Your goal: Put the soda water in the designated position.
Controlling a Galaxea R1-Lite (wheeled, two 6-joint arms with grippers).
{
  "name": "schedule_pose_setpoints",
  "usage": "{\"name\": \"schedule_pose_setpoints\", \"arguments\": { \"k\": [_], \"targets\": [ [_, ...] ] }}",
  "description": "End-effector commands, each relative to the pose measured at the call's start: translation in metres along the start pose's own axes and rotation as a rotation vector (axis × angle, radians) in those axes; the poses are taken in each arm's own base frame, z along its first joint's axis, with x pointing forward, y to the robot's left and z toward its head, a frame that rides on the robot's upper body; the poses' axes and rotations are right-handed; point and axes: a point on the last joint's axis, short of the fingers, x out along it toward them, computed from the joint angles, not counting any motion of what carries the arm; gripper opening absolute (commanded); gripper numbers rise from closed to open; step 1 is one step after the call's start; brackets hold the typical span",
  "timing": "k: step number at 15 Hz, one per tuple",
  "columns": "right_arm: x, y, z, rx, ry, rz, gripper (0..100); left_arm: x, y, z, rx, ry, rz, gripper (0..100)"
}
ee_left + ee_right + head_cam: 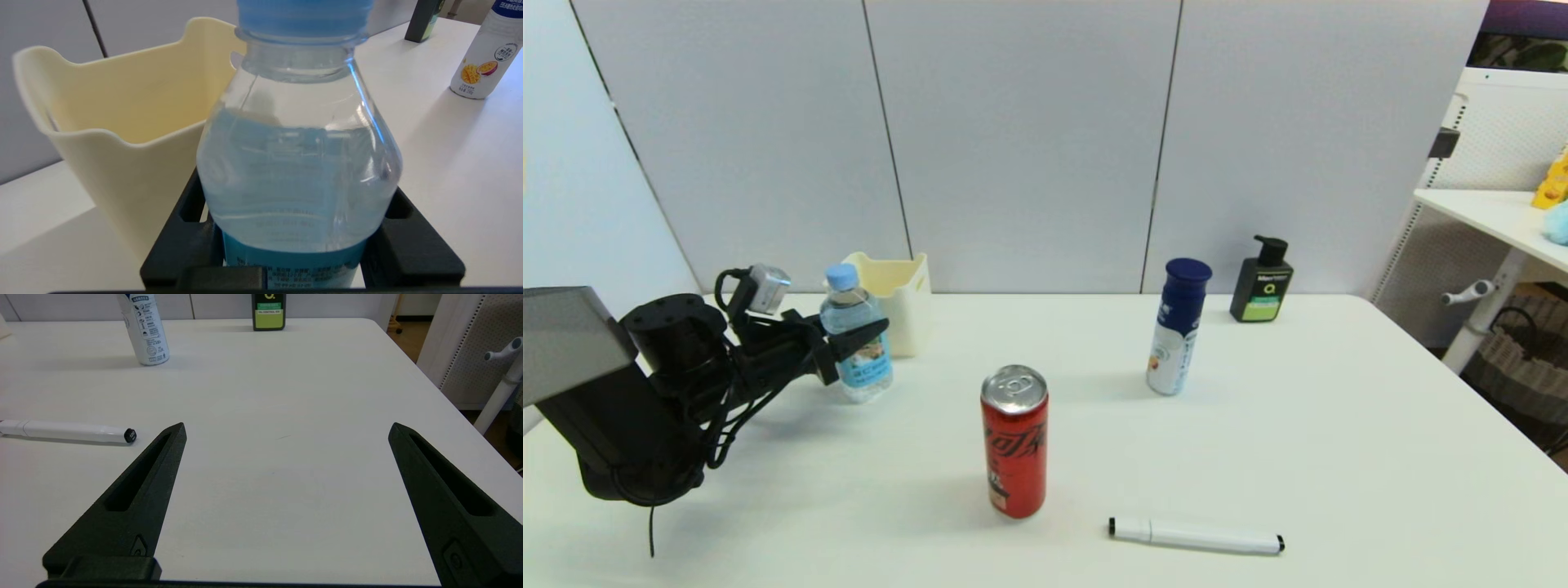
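The soda water (pixel 856 343), a small clear plastic bottle with a light blue cap and blue label, stands upright at centre left of the head view, the left gripper (pixel 862 339) opening around its body. Just behind it sits a cream plastic bin (pixel 897 296). My guess is the bottle is being let go; next comes drawing the gripper back. The right gripper (pixel 286 433) hangs spread wide over bare white table (pixel 261 486).

Matte black left arm (pixel 678 384), looped black cables, small grey wrist camera (pixel 766 287)

Soda water (pixel 298 171) between black jaws, apparently being let go; cream bin (pixel 118 122) just behind.
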Motion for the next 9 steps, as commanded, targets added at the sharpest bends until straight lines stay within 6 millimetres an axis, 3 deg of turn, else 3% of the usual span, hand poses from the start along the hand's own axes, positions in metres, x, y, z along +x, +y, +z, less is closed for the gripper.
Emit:
{"name": "schedule_pose_setpoints", "arguments": {
  "k": [1,5,7,9],
  "targets": [
    [0.000,0.000,0.000,0.000,0.001,0.000,100,0.003,0.000,-0.001,0.018,-0.016,-0.013,100],
    [0.000,0.000,0.000,0.000,0.001,0.001,100,0.002,-0.002,0.005,0.034,-0.030,-0.013,100],
    [0.000,0.000,0.000,0.000,0.001,0.000,100,-0.004,-0.007,0.035,0.059,-0.086,-0.003,100],
    [0.000,0.000,0.000,0.000,0.001,0.000,100,-0.017,-0.022,0.080,0.030,-0.157,0.051,100]
  ]
}}
